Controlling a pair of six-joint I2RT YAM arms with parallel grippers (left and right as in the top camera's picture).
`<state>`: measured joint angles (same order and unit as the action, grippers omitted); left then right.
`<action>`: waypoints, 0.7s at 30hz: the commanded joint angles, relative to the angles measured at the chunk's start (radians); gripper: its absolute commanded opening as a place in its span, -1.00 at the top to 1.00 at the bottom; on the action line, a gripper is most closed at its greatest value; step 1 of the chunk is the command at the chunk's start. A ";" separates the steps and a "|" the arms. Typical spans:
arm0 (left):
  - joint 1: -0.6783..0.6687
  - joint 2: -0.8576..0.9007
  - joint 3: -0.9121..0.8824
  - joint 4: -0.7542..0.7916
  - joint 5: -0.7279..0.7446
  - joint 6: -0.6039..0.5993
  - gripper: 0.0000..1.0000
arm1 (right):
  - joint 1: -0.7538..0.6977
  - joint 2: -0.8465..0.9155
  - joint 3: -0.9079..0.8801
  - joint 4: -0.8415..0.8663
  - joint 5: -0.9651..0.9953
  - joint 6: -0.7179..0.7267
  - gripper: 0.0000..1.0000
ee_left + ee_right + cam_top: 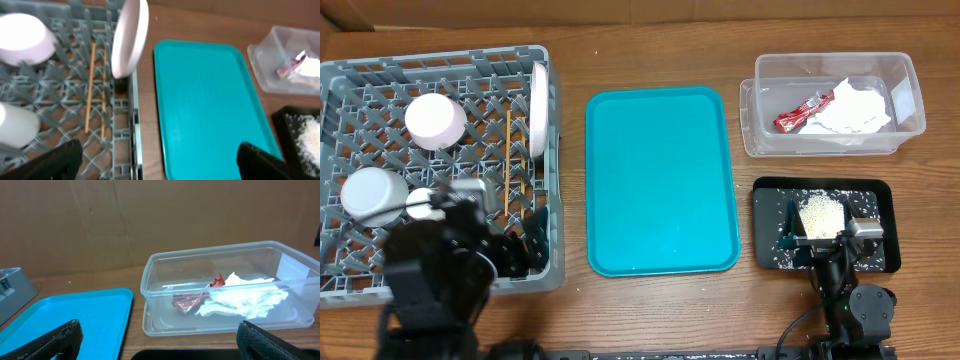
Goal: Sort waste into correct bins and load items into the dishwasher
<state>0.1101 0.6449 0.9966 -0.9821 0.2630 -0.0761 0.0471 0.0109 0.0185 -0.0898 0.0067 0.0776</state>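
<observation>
The grey dish rack [550,180] at the left holds a white plate [538,110] on edge, two pale bowls [436,120], a white cup [370,195] and the wooden chopsticks [508,165]. The clear tub [910,125] at the back right holds the red wrapper [802,110] and the white napkin [855,110]. The black tray [875,195] holds rice grains [822,215]. My left gripper [157,162] is open and empty over the rack's front right wall. My right gripper [157,342] is open and empty over the black tray, facing the tub [150,287].
A teal serving tray [660,180] lies bare in the middle of the wooden table, between rack and bins. It also shows in the left wrist view [210,105] and the right wrist view [70,315]. A brown cardboard wall stands behind the table.
</observation>
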 commanded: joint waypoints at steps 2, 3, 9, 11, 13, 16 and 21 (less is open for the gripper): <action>-0.051 -0.161 -0.321 0.343 -0.012 0.035 -1.00 | -0.003 -0.008 -0.011 0.006 0.007 -0.003 -1.00; -0.066 -0.194 -0.394 0.438 -0.011 0.048 -1.00 | -0.003 -0.008 -0.011 0.006 0.007 -0.003 -1.00; -0.120 -0.387 -0.754 0.856 -0.020 0.088 -1.00 | -0.003 -0.008 -0.011 0.006 0.007 -0.003 -1.00; -0.120 -0.445 -0.840 0.951 -0.032 0.087 -1.00 | -0.003 -0.008 -0.011 0.006 0.007 -0.003 -1.00; -0.120 -0.488 -0.901 1.020 -0.055 0.087 -1.00 | -0.003 -0.008 -0.011 0.006 0.007 -0.003 -1.00; -0.120 -0.552 -0.986 1.101 -0.109 0.068 -1.00 | -0.003 -0.008 -0.011 0.006 0.007 -0.003 -1.00; -0.126 -0.642 -0.992 1.033 -0.193 0.069 -1.00 | -0.003 -0.008 -0.011 0.006 0.007 -0.003 -1.00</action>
<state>-0.0067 0.0528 0.0090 0.0673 0.1509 -0.0154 0.0471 0.0109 0.0185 -0.0906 0.0074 0.0772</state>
